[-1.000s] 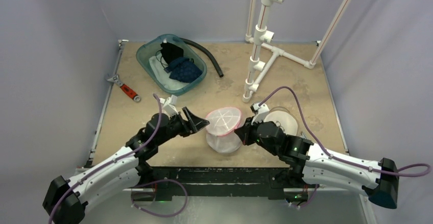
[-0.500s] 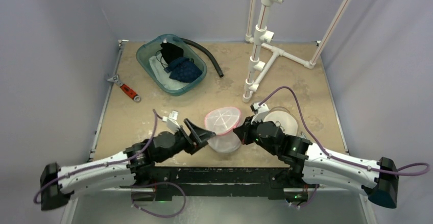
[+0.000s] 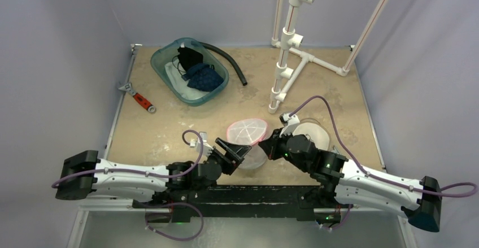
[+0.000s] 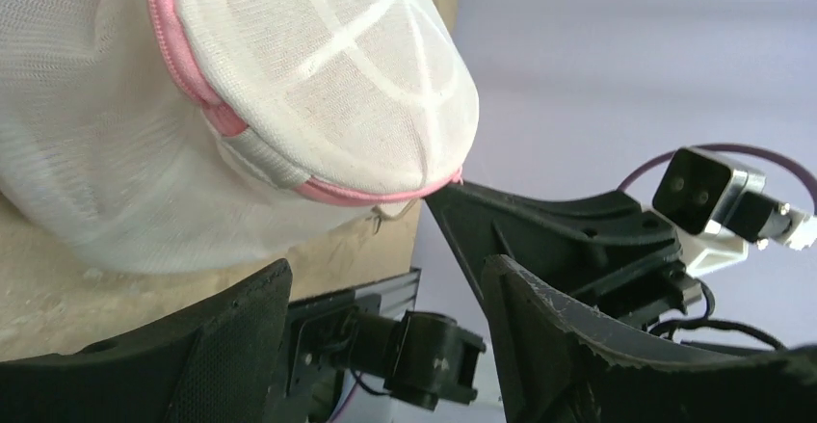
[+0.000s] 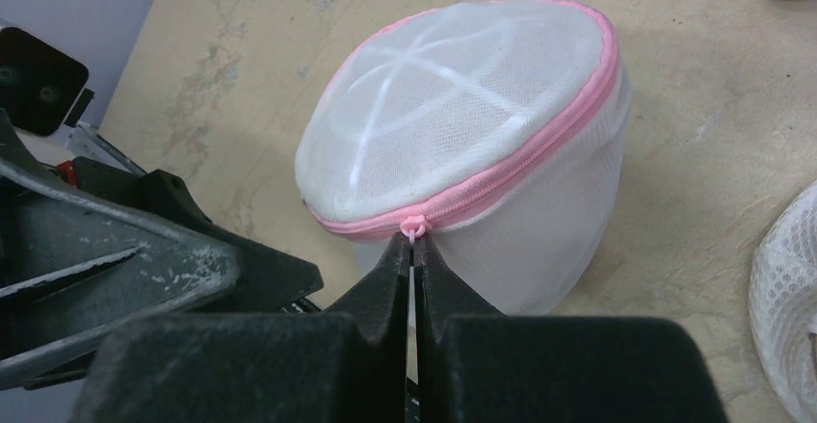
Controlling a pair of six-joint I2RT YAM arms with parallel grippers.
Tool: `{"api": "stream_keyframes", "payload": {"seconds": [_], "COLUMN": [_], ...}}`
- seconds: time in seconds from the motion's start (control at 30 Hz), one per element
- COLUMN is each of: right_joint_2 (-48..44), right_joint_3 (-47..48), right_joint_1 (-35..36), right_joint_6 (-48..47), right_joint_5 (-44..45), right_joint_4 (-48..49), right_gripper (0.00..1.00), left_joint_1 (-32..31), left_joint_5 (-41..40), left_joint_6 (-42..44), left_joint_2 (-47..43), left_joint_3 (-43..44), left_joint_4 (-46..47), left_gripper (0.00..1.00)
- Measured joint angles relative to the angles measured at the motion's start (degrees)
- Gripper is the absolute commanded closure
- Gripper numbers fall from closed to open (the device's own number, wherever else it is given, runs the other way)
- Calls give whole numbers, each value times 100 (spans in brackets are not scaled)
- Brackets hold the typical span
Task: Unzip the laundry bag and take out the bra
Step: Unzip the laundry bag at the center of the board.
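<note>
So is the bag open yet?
Barely started. The right jaws are shut on the zipper pull of the bag; the left jaws stand open beside it. The zipper looks closed past the pull. Left: unzip it, take out the bra.

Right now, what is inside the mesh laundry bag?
Through the laundry bag only white mesh and its white ribs show; a bra inside cannot be made out, the fabric hides it. The right gripper pinches the pink zipper pull.

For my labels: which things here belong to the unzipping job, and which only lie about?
Job: laundry bag; its pink zipper pull.
Lying about: teal bin; black hose; wrench; white pipe stand.
</note>
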Motion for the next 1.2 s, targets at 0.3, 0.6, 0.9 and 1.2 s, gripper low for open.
{"api": "stream_keyframes", "payload": {"seconds": [0.3, 0.6, 0.9, 1.2], "right_joint_2": [-70, 15, 55, 17], "right_joint_3": [-94, -96, -94, -94], "right_joint_1": [4, 4, 31, 44], "right_joint_6": [28, 42, 42, 15], "right_joint_5": [-11, -140, -144, -179], "right_joint_4": [-9, 42, 68, 31], "right_gripper": [100, 100, 100, 100], "left_joint_1": [186, 739, 901, 1152], "left_joint_5": [-334, -251, 153, 389], "left_joint_6": [-332, -337, -236, -105], "left_joint_2": [669, 723, 1290, 1349], "left_joint_3": [101, 168, 321, 389], "left_joint_4": [330, 398, 723, 793], "left_gripper": [36, 42, 63, 100]}}
